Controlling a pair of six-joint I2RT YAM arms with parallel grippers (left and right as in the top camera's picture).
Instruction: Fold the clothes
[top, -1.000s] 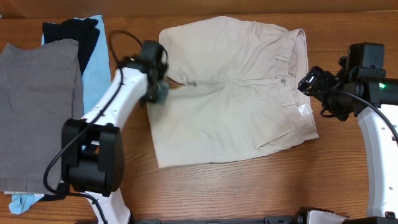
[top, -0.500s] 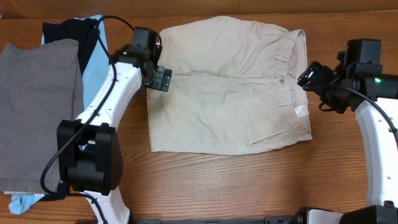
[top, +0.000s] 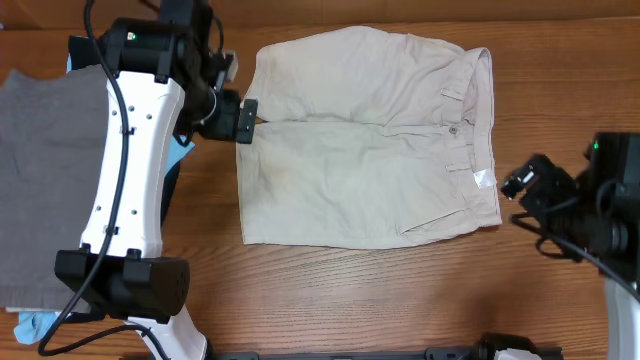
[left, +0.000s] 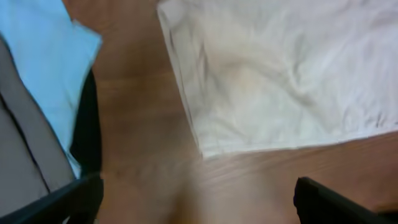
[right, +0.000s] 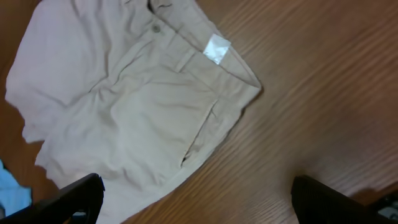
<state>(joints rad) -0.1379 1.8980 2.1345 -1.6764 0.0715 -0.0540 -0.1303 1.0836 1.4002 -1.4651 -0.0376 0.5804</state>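
Both arms have drawn back since half a second ago: the left hand (top: 243, 118) has slid just off the 9 o'clock edge of the khaki shorts (top: 370, 140) while its arm has swung up large in the overhead view, and the right hand (top: 518, 186) has left the waistband and now sits apart from the shorts, toward their 4 o'clock. Those shorts have not shifted; they lie flat mid-desk (top: 400, 300), waistband at 3 o'clock, with the button (top: 456, 128) and white label (top: 484, 178) showing. Each wrist view shows its own hand released, fingers (left: 74, 196) spread wide with only bare wood between the left fingers, but wood and an edge of the shorts between the right fingers (right: 329, 193). At 9 o'clock the grey garment (top: 50, 170) tops a pile. The left arm (top: 130, 170) covers much of that pile, so the light-blue garment (left: 43, 56) and black garment (left: 88, 124) show only as slivers overhead. The left wrist picture is blurred, and it cuts the shorts off at one corner. The left hand does not touch the cloth edge.
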